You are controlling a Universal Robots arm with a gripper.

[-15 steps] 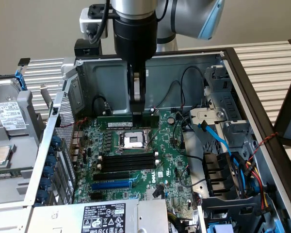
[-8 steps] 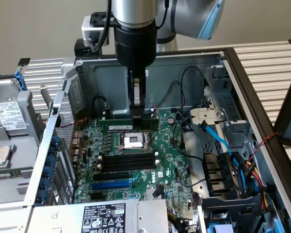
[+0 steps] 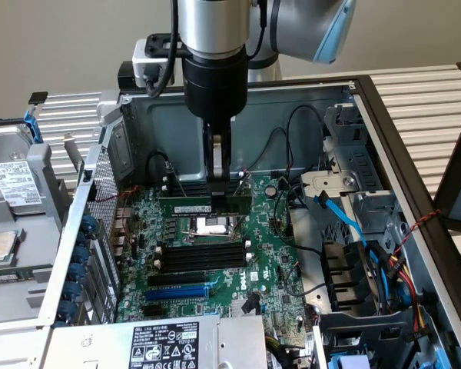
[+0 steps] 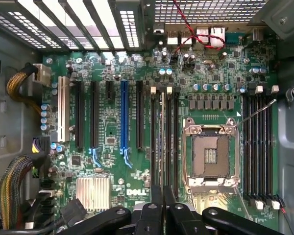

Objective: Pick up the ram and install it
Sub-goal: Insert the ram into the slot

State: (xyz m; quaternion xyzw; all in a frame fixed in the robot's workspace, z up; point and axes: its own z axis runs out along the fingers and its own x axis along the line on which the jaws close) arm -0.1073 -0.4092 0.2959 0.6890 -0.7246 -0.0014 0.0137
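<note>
End effector (image 4: 162, 193) clamps the ram (image 3: 186, 207) upright at the green motherboard (image 3: 270, 261) inside an open case (image 3: 292, 100).

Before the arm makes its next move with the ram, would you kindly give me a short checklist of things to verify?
1. Gripper closed on the ram: ok.
2. Ram running parallel to the black slots: ok.
3. Ram's edge lined up over those slots, beside the CPU socket: ok.
4. White latches at the slot ends open: cannot tell.
5. Ram pressed fully home: cannot tell.
</note>
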